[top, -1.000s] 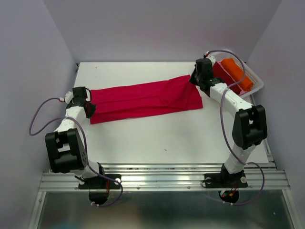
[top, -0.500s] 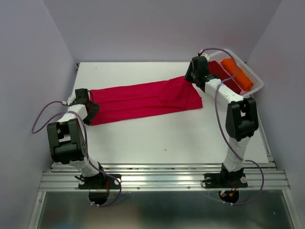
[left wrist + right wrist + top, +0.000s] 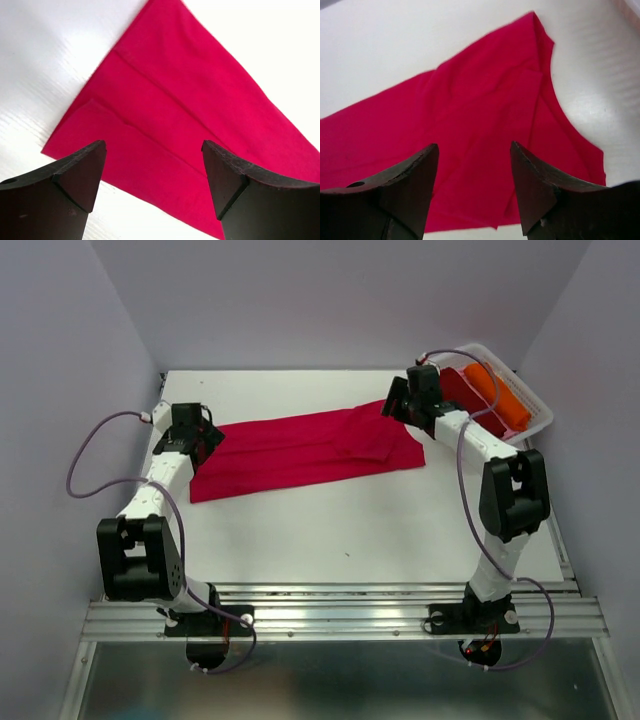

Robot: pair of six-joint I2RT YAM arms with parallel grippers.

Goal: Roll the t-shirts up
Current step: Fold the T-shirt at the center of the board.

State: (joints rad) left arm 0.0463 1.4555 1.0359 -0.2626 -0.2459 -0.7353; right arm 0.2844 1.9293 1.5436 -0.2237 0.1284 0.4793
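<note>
Crimson-red cloth t-shirt (image 3: 300, 450) is laid as a folded strip across frame centre. Left gripper (image 3: 154, 147) and right gripper (image 3: 472, 147) are held open, empty, above its ends; rolling, still to come, requires one end pinched.

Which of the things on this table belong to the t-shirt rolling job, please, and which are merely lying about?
Belonging to the job:
- bright red cloth t-shirt, folded into a long strip on the table
- dark maroon cloth t-shirt, in the basket
- orange cloth t-shirt, in the basket

Just lying about:
- white slatted plastic basket, far right corner
- white table
</note>
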